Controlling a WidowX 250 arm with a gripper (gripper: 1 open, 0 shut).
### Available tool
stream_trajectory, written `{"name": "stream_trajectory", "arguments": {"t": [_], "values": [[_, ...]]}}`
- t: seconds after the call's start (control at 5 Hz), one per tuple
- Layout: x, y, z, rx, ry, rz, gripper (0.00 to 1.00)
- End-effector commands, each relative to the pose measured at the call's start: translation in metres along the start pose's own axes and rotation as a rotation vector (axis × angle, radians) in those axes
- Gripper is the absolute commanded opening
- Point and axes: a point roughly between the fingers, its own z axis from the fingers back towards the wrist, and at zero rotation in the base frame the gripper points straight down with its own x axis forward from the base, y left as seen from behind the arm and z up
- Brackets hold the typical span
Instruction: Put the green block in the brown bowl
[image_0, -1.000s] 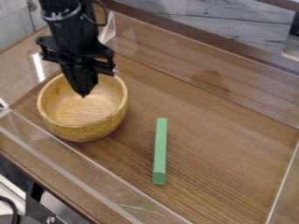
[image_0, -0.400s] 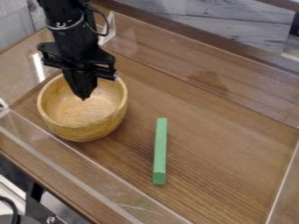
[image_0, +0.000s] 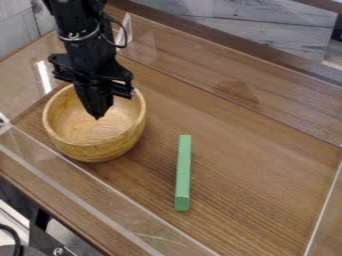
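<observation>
One green block (image_0: 183, 173) lies flat toward the worktop's (image_0: 267, 140) near edge, well apart from the brown bowl (image_0: 94, 125) by the left edge. The claw (image_0: 95, 110), pinched closed and empty, hangs above the bowl; descending further risks striking the wood

block (image_0: 183, 172) right of bowl (image_0: 94, 126), hand (image_0: 95, 110) above bowl

We see even, moderately bright light, with pale glare streaks on the clear side panels and low resolution softening all edges.
</observation>
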Motion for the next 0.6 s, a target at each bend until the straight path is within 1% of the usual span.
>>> {"name": "stream_trajectory", "arguments": {"t": [0.0,0.2,0.4], "values": [[0.015,-0.005,0.006,0.011,-0.044,-0.035,0.0],[0.017,0.003,0.0,0.009,-0.036,-0.082,1.0],[0.02,0.011,-0.003,0.004,-0.027,-0.127,1.0]]}}
